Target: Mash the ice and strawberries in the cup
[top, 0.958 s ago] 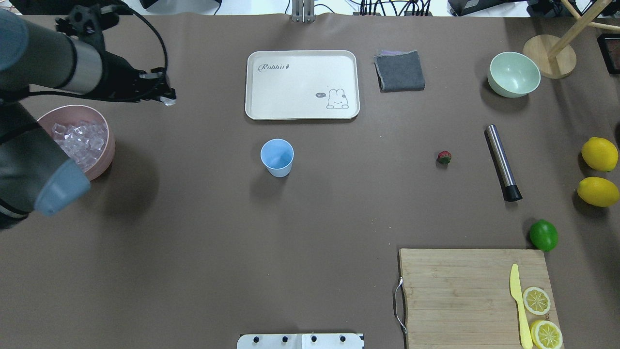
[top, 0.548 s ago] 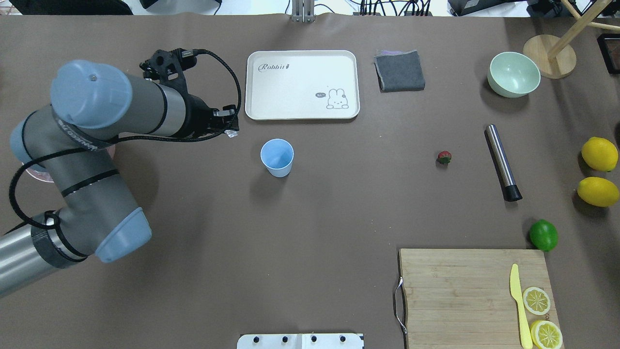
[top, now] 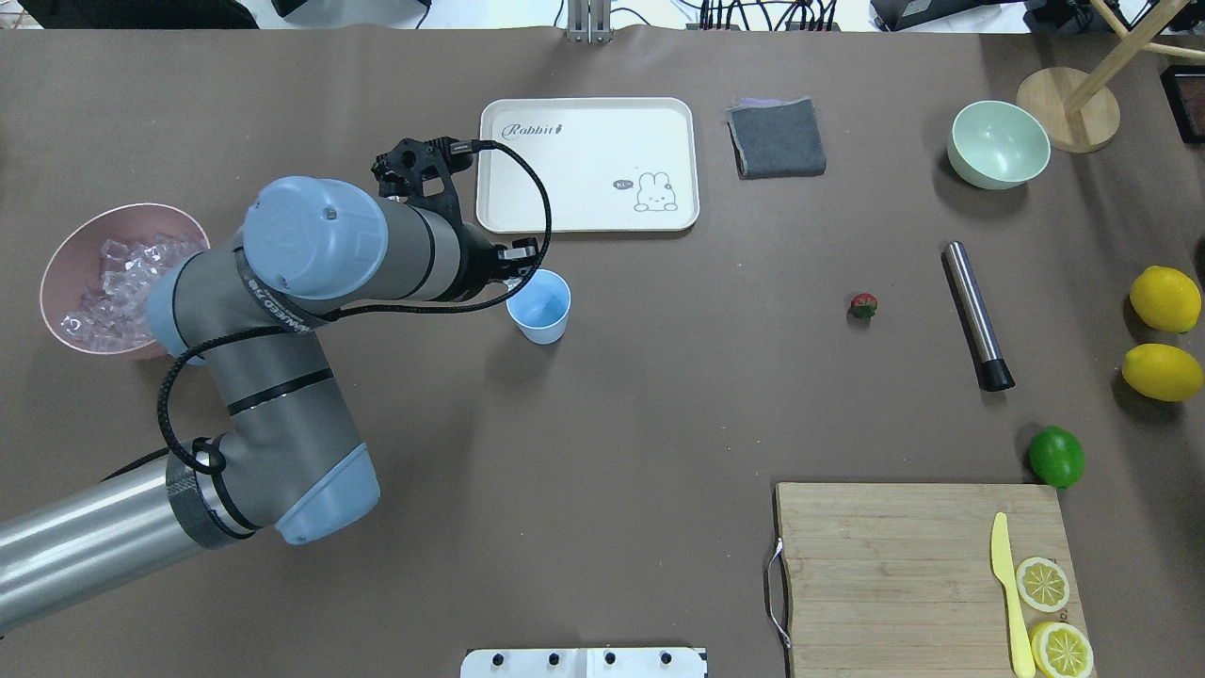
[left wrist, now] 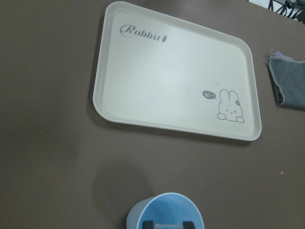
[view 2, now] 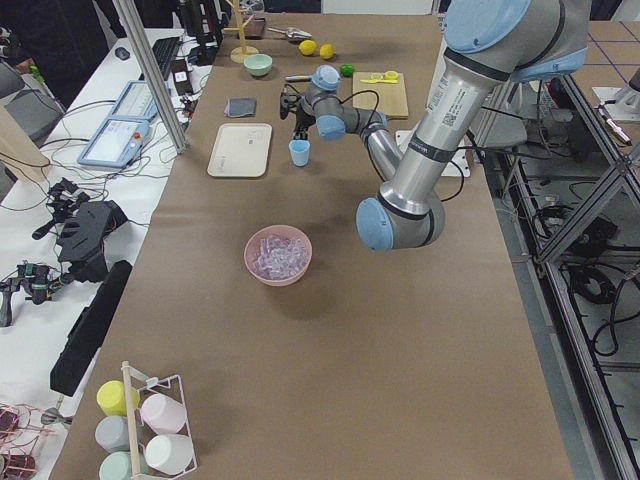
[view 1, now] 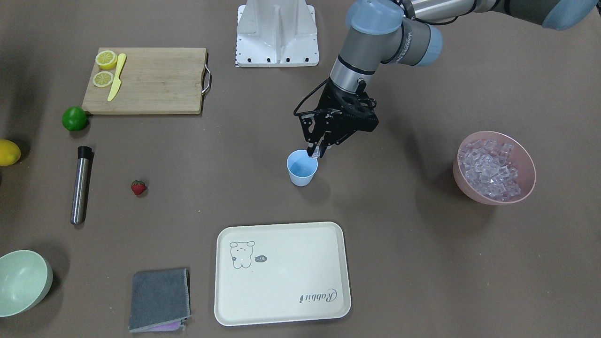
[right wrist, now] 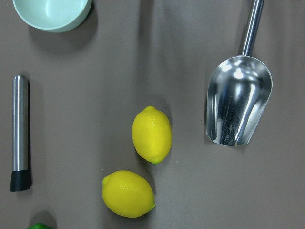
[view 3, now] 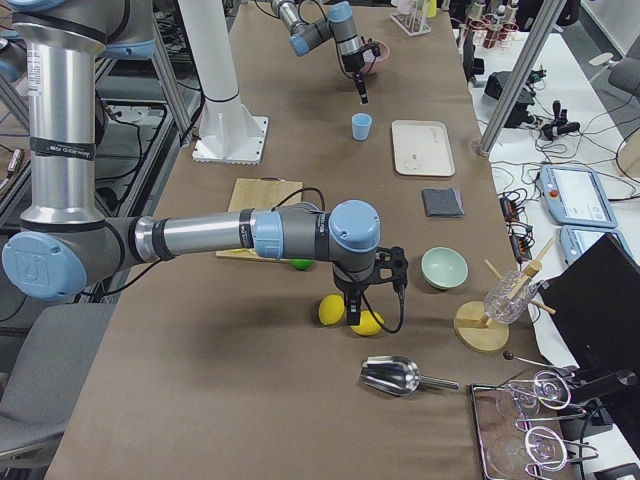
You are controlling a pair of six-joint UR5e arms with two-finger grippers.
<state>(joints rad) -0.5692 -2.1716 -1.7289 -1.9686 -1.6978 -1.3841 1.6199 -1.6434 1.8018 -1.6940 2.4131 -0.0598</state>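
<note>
The light-blue cup stands upright mid-table, in front of the tray. My left gripper hangs just above the cup's rim, shut on one clear ice cube. In the left wrist view the fingertips show over the cup's mouth. More ice fills the pink bowl. The strawberry lies on the table far to the cup's right. My right gripper hangs over the lemons; I cannot tell whether it is open or shut.
A cream tray lies behind the cup. A steel muddler, a lime, two lemons, a steel scoop, a pale green bowl, a grey cloth and a cutting board are on the right.
My left arm has swung right from beside the pink ice bowl to the cup, carrying the ice cube. The pink bowl shows again. Nothing else has moved.
</note>
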